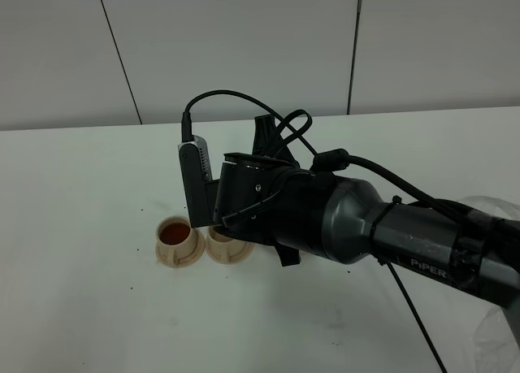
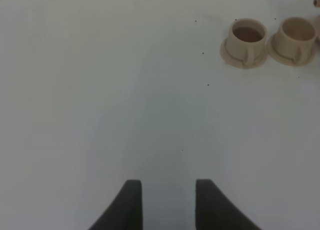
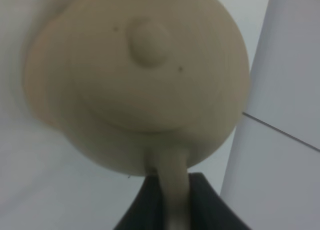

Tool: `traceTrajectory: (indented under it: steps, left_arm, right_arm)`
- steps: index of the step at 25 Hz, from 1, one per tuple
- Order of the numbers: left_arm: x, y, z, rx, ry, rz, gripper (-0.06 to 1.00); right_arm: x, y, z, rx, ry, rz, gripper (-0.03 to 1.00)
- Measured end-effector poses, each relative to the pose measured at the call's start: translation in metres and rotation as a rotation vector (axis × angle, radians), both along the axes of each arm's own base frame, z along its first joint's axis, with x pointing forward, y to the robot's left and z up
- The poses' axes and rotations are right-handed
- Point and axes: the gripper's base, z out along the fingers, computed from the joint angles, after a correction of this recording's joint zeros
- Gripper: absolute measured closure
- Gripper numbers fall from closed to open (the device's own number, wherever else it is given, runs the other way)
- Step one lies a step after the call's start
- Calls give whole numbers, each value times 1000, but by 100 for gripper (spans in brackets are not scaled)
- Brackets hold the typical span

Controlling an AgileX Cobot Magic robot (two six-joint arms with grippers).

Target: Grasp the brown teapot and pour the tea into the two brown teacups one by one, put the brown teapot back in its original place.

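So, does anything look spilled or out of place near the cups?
Nothing stands out. The filled teacup and the other teacup stand upright on their saucers. Tiny dark specks nearby are too small to identify.

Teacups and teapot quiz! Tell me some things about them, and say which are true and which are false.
1. The first teacup holds reddish tea. True.
2. The second teacup is full too. False: it looks empty.
3. The right pincer grips the teapot by its handle. True.
4. The left pincer holds a teacup. False: it is open and empty, above the table.
5. The teacups are stacked. False: they stand side by side.
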Motion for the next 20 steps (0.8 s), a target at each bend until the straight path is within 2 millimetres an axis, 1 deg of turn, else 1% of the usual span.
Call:
traceTrajectory:
  steps: [10, 16, 20]
  left_arm:
    - [0, 0, 0, 0, 0, 0, 62]
    - [0, 0, 0, 0, 0, 0, 62]
    - [0, 0, 0, 0, 0, 0, 62]
  right_arm:
    - [-1, 4, 2, -2, -30, 34, 87]
    - [0, 6, -4, -19, -36, 42, 87]
    - [1, 6, -4, -20, -41, 44, 87]
